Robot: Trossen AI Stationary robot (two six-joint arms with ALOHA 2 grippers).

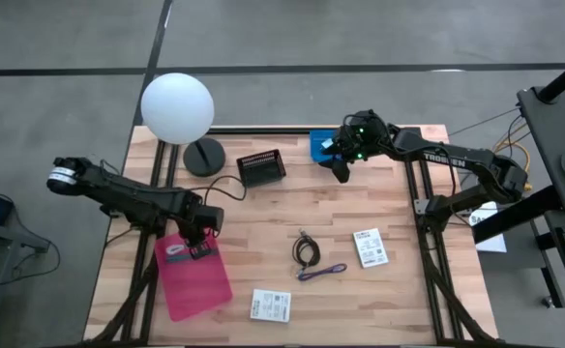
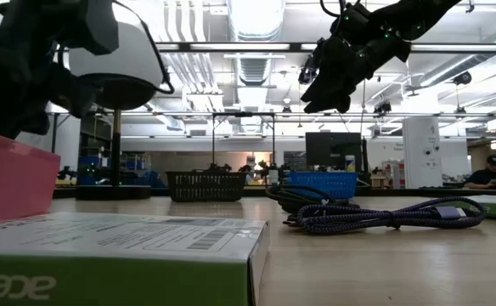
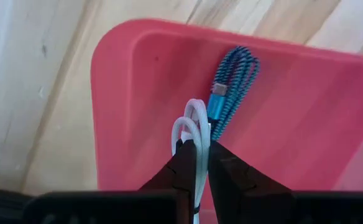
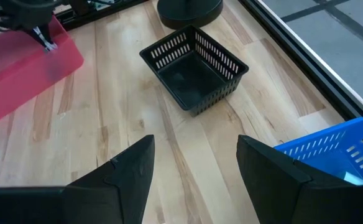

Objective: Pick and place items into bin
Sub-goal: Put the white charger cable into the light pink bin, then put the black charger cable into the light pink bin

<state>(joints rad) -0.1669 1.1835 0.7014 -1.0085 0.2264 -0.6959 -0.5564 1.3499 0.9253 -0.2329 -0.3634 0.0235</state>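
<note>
My left gripper (image 1: pixel 198 244) hangs over the pink bin (image 1: pixel 193 275), shut on a white looped cable (image 3: pixel 191 127). A blue braided cable (image 3: pixel 231 81) lies on the bin's floor. My right gripper (image 4: pixel 194 168) is open and empty, raised above the table near the blue basket (image 1: pixel 323 145). On the wood lie a black coiled cable (image 1: pixel 307 249), a purple cable (image 1: pixel 323 273) and two white packets (image 1: pixel 370 247) (image 1: pixel 270 305). The cubes and the pen are out of view. My left gripper pinches the white cable between its two fingers (image 3: pixel 183 163), just below the loops' bend (image 3: pixel 199 144). The fingers come from above, pointing down into the bin. The cable's loops stick out past the fingertips, clear of the bin floor.
A black slatted basket (image 1: pixel 261 169) stands at the far middle, beside a lamp with a white globe (image 1: pixel 177 106) and a round dark base (image 1: pixel 203 157). The blue basket (image 4: pixel 337 149) sits at the far edge. Bare wood lies between the baskets and the cables.
</note>
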